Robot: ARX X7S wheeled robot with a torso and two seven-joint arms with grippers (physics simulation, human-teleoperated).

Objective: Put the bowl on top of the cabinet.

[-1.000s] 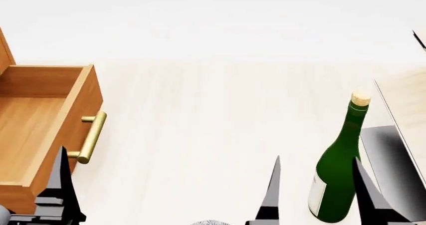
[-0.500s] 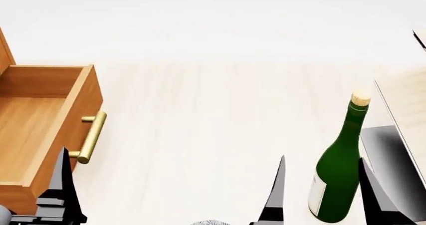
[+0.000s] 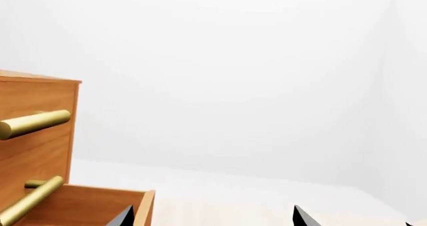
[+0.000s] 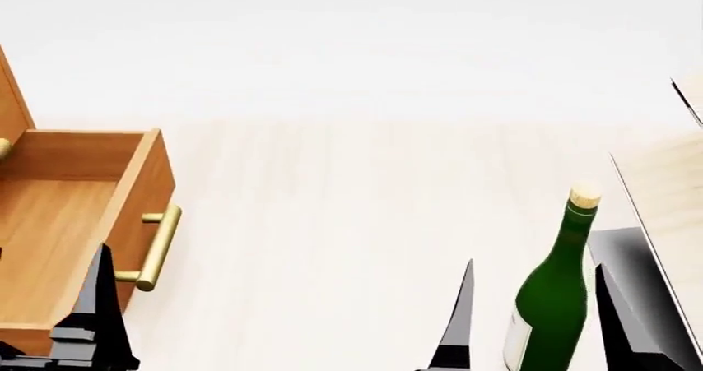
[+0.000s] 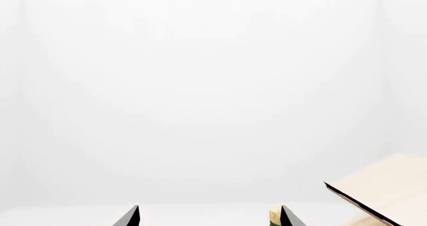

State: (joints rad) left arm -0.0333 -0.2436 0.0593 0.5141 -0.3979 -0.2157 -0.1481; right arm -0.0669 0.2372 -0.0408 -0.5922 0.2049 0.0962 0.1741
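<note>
The bowl is out of view in every frame. The orange-brown cabinet [image 4: 13,116] stands at the left with one drawer [image 4: 66,223] pulled open and empty, its brass handle [image 4: 160,248] facing the table's middle. The left wrist view shows the cabinet [image 3: 37,131] from the side. My left gripper [image 3: 213,218] is open, and one of its fingers [image 4: 99,305] shows in front of the drawer. My right gripper [image 4: 535,266] is open too, nothing between its fingers.
A green corked bottle [image 4: 549,305] stands upright just beyond my right gripper, its cork [image 5: 274,217] beside one fingertip. A pale slanted wooden rack [image 4: 670,198] on a dark base [image 4: 631,264] sits at the right edge. The pale wood tabletop [image 4: 351,206] stretches between cabinet and bottle.
The head view has shifted upward: drawer and bottle sit lower in the picture. The speckled bowl rim at the bottom edge has slipped out of view. Both grippers stay open.
</note>
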